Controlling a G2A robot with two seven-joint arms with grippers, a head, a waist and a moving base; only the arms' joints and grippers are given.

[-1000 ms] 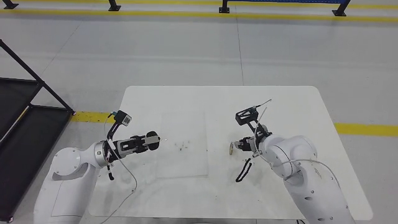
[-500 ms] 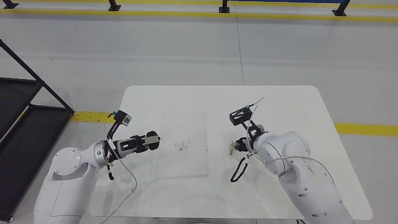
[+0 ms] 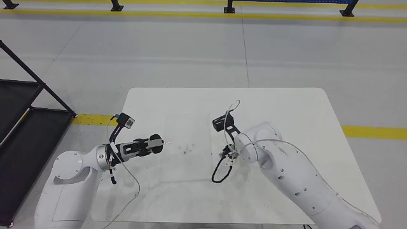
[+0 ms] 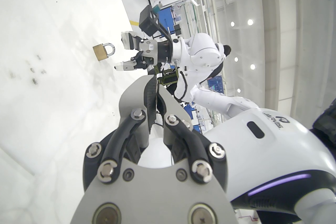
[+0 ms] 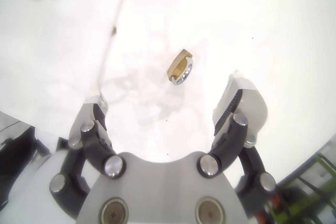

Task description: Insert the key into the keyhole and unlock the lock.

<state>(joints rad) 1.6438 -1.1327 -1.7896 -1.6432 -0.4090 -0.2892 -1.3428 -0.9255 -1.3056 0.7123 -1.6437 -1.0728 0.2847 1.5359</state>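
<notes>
A brass padlock (image 5: pixel 180 70) with a silver shackle stands upright on the white table (image 3: pixel 286 108), near the table's middle. My right gripper (image 5: pixel 168 104) hovers just short of it, open, with the padlock (image 4: pixel 101 51) ahead of its spread fingertips. In the top view the right gripper (image 3: pixel 224 155) sits right of a thin clear sheet. My left gripper (image 4: pixel 155 86) is shut, held low over the table's left part and pointing toward the padlock. I can make out no key between its pads. From above, the left gripper (image 3: pixel 157 144) is level with the right one.
A thin clear sheet (image 3: pixel 187 165) covers the table's middle, with several small dark specks (image 3: pixel 186 146) on it. A black cable loop (image 3: pixel 219 175) hangs from the right wrist. A black rack (image 3: pixel 19 127) stands off the table's left side.
The right arm has swung left toward the table's middle, bringing its open gripper up to the padlock. The left arm has kept still.
</notes>
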